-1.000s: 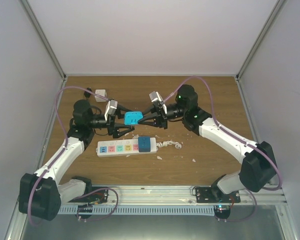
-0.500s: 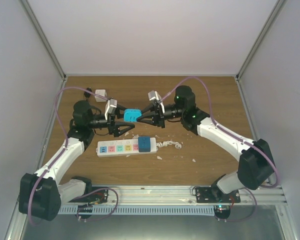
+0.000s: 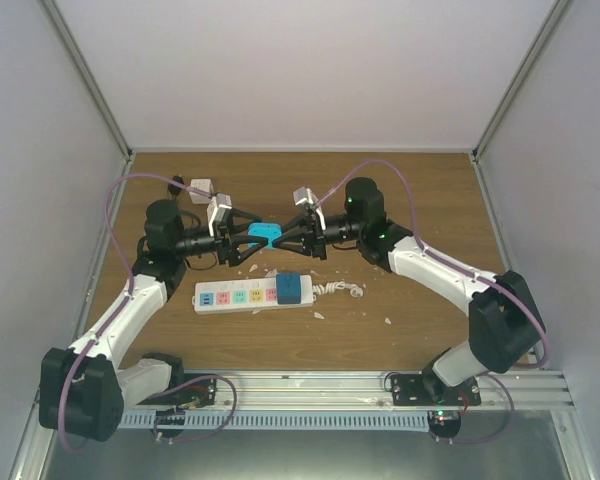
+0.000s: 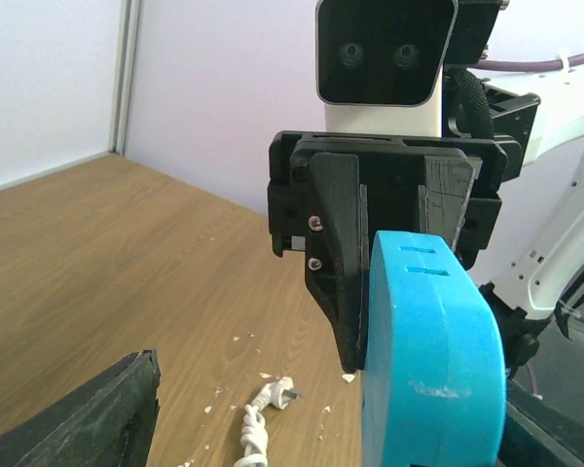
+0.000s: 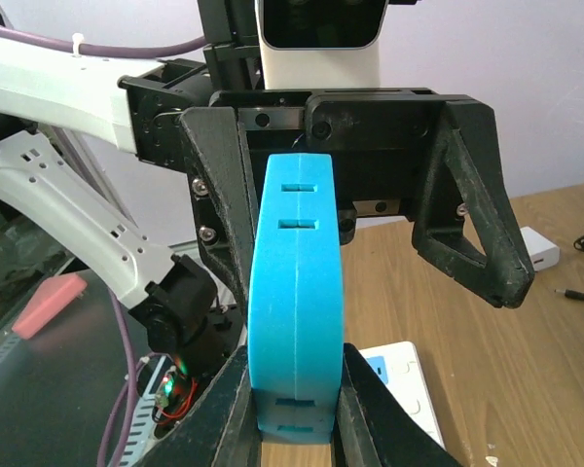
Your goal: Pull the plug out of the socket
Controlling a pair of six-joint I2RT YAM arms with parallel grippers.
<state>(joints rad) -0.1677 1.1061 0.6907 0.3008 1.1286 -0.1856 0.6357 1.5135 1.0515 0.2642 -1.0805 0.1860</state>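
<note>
A cyan plug block (image 3: 262, 234) hangs in the air between both arms, above the table. My right gripper (image 3: 280, 238) is shut on it; in the right wrist view its fingers (image 5: 294, 365) clamp the block's (image 5: 294, 282) lower end. My left gripper (image 3: 248, 238) faces it with jaws wide open around the block; one finger lies against it, the other stands apart. The left wrist view shows the block (image 4: 428, 360) at the right. The socket, a white power strip (image 3: 235, 296), lies below with a darker blue plug (image 3: 291, 288) standing in its right end.
The strip's coiled white cord (image 3: 340, 290) lies to its right, also in the left wrist view (image 4: 258, 428). A white adapter (image 3: 201, 188) with a black lead sits at the back left. White chips are scattered on the wooden table (image 3: 410, 210). Walls enclose three sides.
My left gripper's jaws have closed a little around the cyan block. The right arm has shifted slightly left and back; the block sits a little lower.
</note>
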